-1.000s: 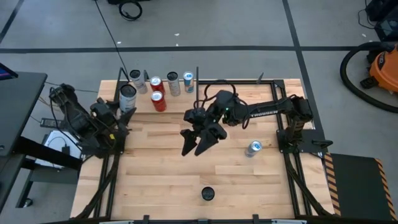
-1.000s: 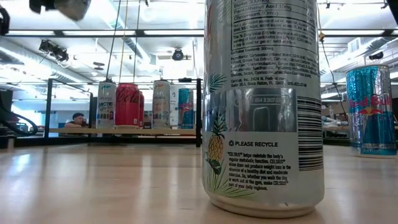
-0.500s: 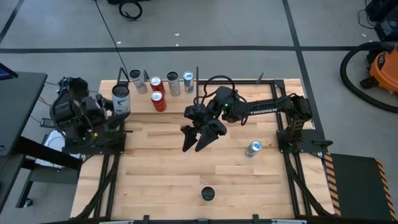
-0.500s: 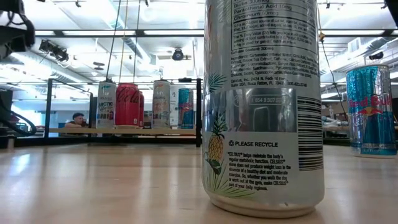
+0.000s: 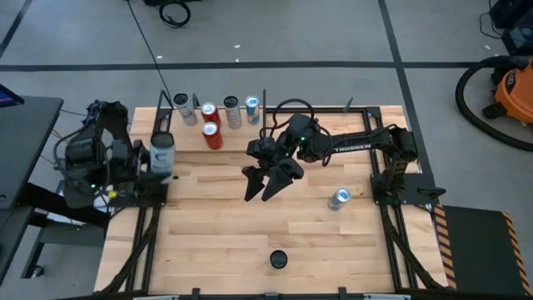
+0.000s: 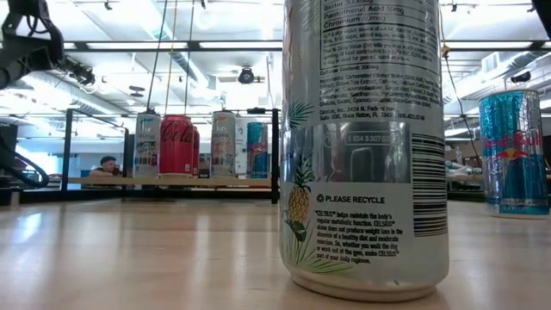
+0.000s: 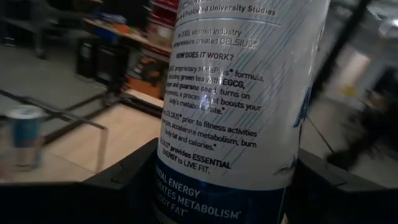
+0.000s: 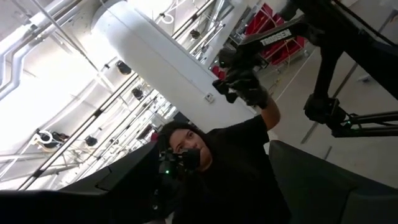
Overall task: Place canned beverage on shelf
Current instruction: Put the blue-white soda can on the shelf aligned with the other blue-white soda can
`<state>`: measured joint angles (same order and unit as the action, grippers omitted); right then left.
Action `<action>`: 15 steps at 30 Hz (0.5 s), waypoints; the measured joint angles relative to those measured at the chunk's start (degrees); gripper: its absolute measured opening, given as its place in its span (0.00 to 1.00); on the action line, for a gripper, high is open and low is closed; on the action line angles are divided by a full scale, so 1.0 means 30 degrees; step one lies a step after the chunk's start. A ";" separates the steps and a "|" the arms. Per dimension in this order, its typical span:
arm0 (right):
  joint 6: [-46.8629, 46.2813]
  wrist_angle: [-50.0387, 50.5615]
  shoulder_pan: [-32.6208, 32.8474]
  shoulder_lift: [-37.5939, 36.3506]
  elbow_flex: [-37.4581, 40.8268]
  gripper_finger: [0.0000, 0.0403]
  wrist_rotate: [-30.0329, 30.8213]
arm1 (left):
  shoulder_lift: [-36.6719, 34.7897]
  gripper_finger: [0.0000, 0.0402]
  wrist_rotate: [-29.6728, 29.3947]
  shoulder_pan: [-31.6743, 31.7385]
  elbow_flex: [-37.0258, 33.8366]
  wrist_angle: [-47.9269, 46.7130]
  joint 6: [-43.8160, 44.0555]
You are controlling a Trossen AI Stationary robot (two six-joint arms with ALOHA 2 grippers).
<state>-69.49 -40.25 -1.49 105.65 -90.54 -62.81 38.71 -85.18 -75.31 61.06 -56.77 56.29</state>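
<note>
My left gripper (image 5: 158, 158) is shut on a white and blue Celsius can (image 5: 161, 152) at the table's left edge, near the shelf's left end. The can fills the left wrist view (image 7: 236, 93). The shelf (image 5: 241, 137), a pale board with black uprights, stands at the far left and bears several cans (image 5: 211, 133), also seen in the low view (image 6: 176, 145). My right gripper (image 5: 261, 190) hangs open and empty over the table's middle. Its wrist view (image 8: 211, 186) looks up at the ceiling. My left gripper pinches the can's lower side wall (image 7: 180, 193) between its two fingers (image 7: 124, 183), one on each side. The can stands nearly upright in the hold, a little tilted. It is out of the low view, lifted clear of the table.
A pineapple-print Celsius can (image 6: 366, 146) stands near the table's front edge (image 5: 277, 260). A blue Red Bull can (image 5: 339, 198) stands right of the middle (image 6: 514, 155). A person shows in the right wrist view (image 8: 211, 162), beyond the table.
My left gripper has carried the can from beside the shelf's left end toward the table's left and near edges, staying shut on it. The arm has swung back over its base. My right gripper has stayed open.
</note>
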 joint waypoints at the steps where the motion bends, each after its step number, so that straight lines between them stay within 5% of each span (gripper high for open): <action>1: 0.0000 0.0000 -0.0050 0.0000 0.0000 0.78 0.0000 | 0.0216 0.66 0.0460 -0.0043 0.0000 0.1198 -0.1246; 10: -0.0277 0.0007 -0.0306 0.0000 0.0000 0.78 0.0000 | 0.2337 0.66 0.5514 0.1648 -0.0029 1.3954 -1.4124; 15: -0.0284 0.0007 -0.0318 0.0000 0.0000 0.78 0.0000 | 0.2845 0.66 0.8251 0.3775 -0.0029 1.7557 -1.9108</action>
<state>-70.35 -40.23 -2.44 105.65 -90.54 -62.81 47.25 -60.43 -63.98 60.97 -4.10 -1.04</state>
